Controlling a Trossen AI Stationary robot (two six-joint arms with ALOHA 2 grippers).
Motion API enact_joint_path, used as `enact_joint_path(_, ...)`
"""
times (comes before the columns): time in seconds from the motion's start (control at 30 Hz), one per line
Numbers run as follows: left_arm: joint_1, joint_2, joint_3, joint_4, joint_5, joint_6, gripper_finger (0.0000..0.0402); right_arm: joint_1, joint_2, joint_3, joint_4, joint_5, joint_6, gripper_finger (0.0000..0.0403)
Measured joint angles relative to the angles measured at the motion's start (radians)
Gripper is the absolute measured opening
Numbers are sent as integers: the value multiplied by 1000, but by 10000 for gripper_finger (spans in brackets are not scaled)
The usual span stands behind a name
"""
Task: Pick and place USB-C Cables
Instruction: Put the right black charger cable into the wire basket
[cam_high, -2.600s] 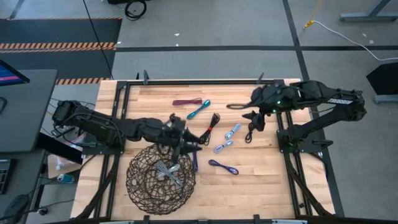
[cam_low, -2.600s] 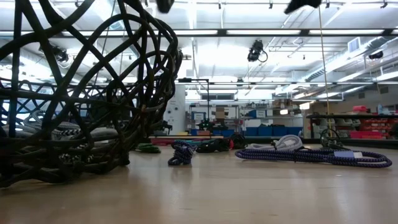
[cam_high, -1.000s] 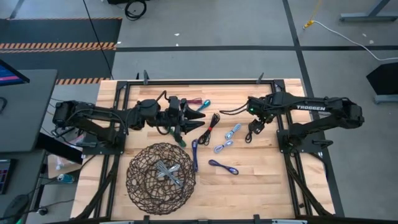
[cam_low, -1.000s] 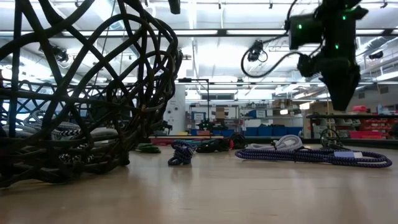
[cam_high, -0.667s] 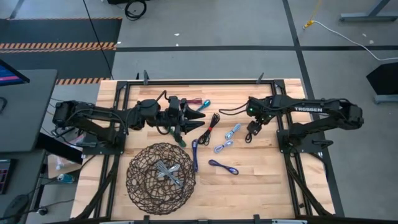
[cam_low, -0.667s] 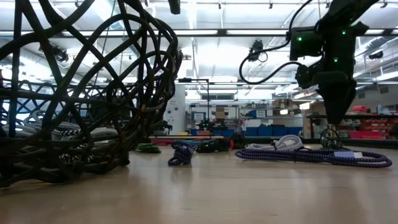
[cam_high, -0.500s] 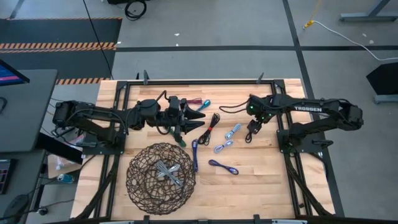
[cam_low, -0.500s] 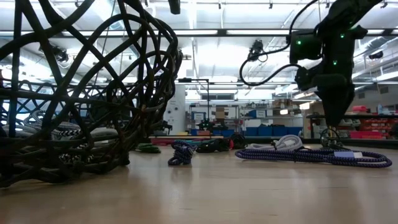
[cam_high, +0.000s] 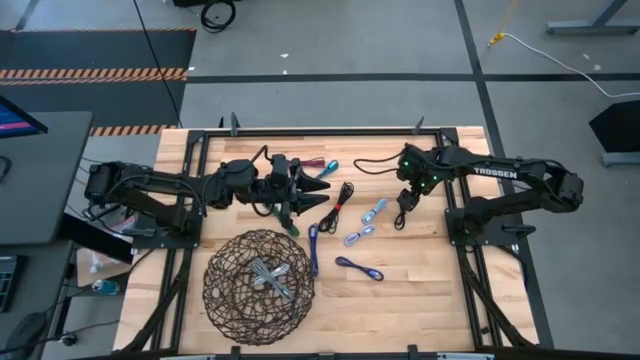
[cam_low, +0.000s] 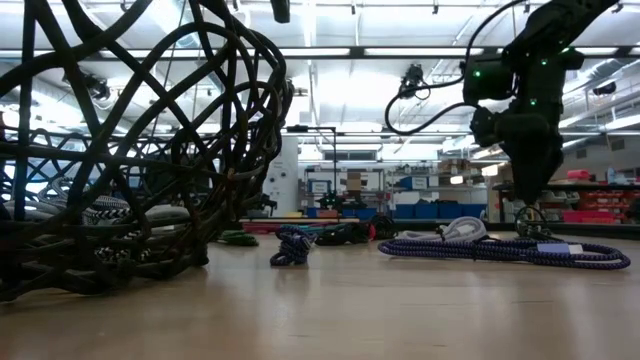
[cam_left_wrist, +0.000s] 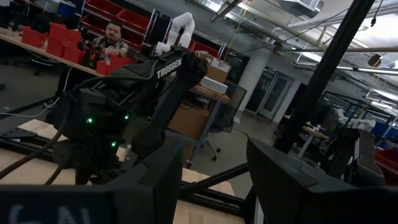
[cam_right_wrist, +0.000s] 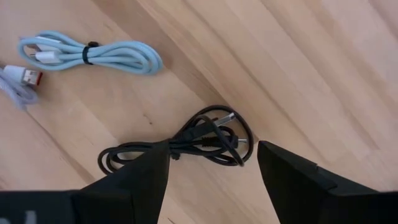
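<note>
Fingers spread wide, my right gripper (cam_right_wrist: 211, 171) hangs directly above the black cable (cam_right_wrist: 180, 146), which lies flat on the table (cam_right_wrist: 311, 74) near the light blue cable (cam_right_wrist: 93, 53). It looks light, limp and springy, so I judge the tied middle the best hold. My left gripper (cam_high: 303, 198) waits open over the table's far side.

fingers (cam_left_wrist: 163, 180): two dark ones, spread apart, room showing between them
other arm (cam_left_wrist: 134, 93): beyond the fingers, black, lettered TROSSEN, green lights lit
person (cam_left_wrist: 107, 43): behind the other arm, seated by red bins (cam_left_wrist: 53, 34)
chair (cam_left_wrist: 214, 115): beside the other arm
</note>
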Motion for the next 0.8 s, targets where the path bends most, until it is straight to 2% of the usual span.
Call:
enact_joint_path(0.4, 0, 0, 0, 0, 0, 0, 185, -28, 15, 0, -13, -84, -3, 249)
enact_joint_path(0.8, 0, 0, 0, 0, 0, 0, 185, -32, 86, 0, 0, -45, -13, 249)
